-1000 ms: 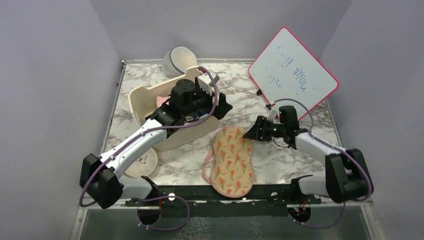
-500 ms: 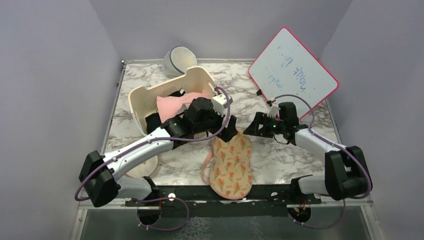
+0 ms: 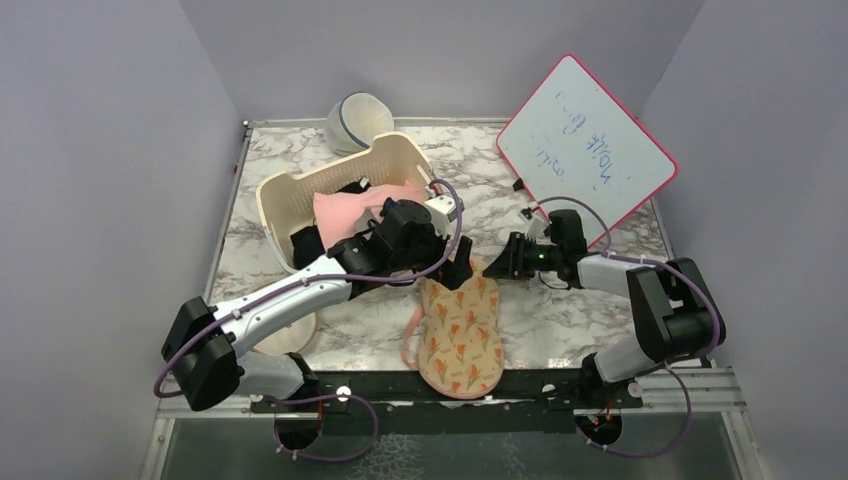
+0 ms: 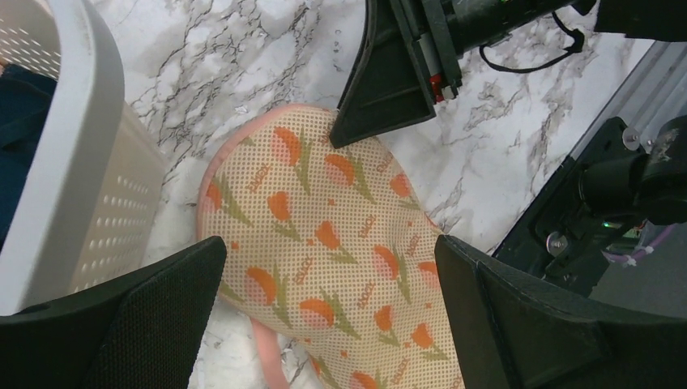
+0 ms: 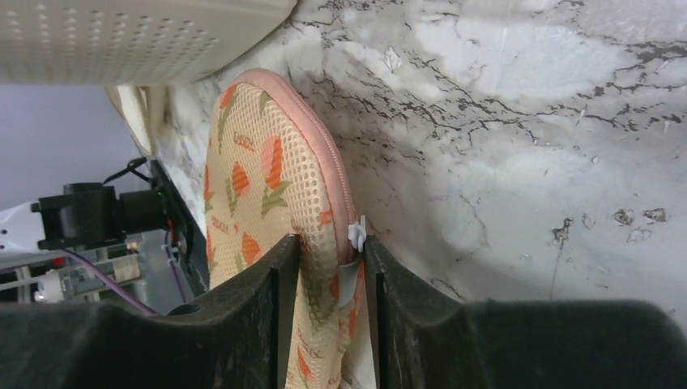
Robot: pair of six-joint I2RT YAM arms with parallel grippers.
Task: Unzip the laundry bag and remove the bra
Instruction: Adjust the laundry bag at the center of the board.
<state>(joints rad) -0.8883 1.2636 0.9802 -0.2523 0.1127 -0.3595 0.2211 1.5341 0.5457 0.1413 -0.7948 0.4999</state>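
The laundry bag [image 3: 462, 330], a peach pouch with orange-and-green print and pink edging, lies flat at the front centre of the table. My left gripper [image 4: 332, 304] hovers open over its far lobe [image 4: 324, 235], with one finger on each side. My right gripper [image 5: 330, 271] is closing on the bag's pink zipper edge [image 5: 324, 154], with the white zipper pull [image 5: 356, 235] at its fingertips. In the top view the two grippers meet at the bag's far end, the left [image 3: 458, 270] and the right [image 3: 495, 265]. The bra is hidden.
A cream perforated basket [image 3: 285, 190] with a pink garment [image 3: 345, 210] and a dark blue one stands behind the left arm. A white domed mesh case [image 3: 355, 120] sits at the back. A pink-framed whiteboard [image 3: 585, 145] leans at the back right. A cream disc [image 3: 285, 330] lies at the front left.
My left arm has swung from over the basket down to the bag's far end. My right gripper has shifted slightly at the bag's far right edge, and the bag has moved a little.
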